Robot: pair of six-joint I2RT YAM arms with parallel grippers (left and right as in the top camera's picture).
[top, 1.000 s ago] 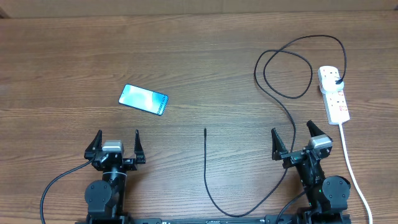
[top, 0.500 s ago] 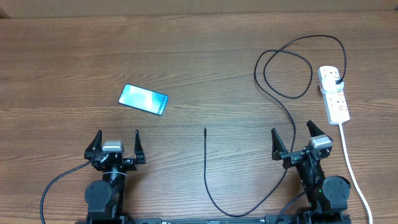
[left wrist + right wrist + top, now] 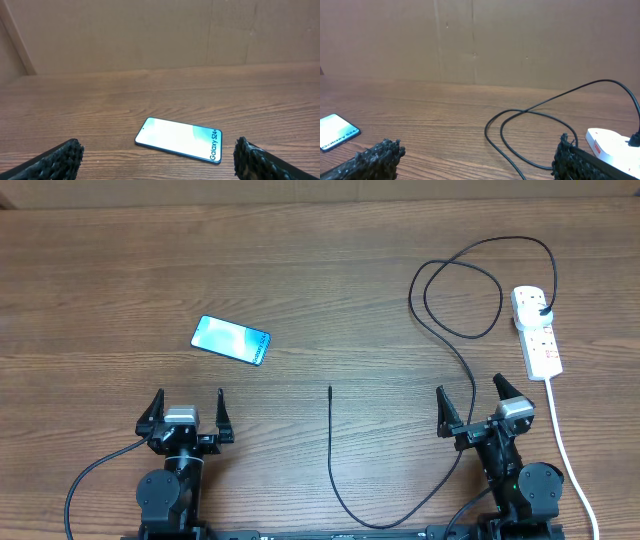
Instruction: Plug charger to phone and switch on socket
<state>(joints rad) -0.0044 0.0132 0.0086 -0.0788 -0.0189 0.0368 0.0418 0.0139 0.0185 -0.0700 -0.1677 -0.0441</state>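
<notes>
Both the left tool [image 3: 189,398] and the right tool [image 3: 469,388] stand wide and empty at the desk's [image 3: 320,270] near edge. The phone [image 3: 231,340] lies flat with its screen lit, left of centre, beyond the left tool. The charger [image 3: 330,442] loops from its plug [image 3: 543,311], which sits in the socket [image 3: 536,330] by the right edge, to a free tip [image 3: 330,389] near mid-desk. The cable is probably light and limp, so pinch it right behind the stiffer tip; elsewhere it would flop. The phone looks rigid and slick and is likely to slide, so 1 tool should brace its long edges.
</notes>
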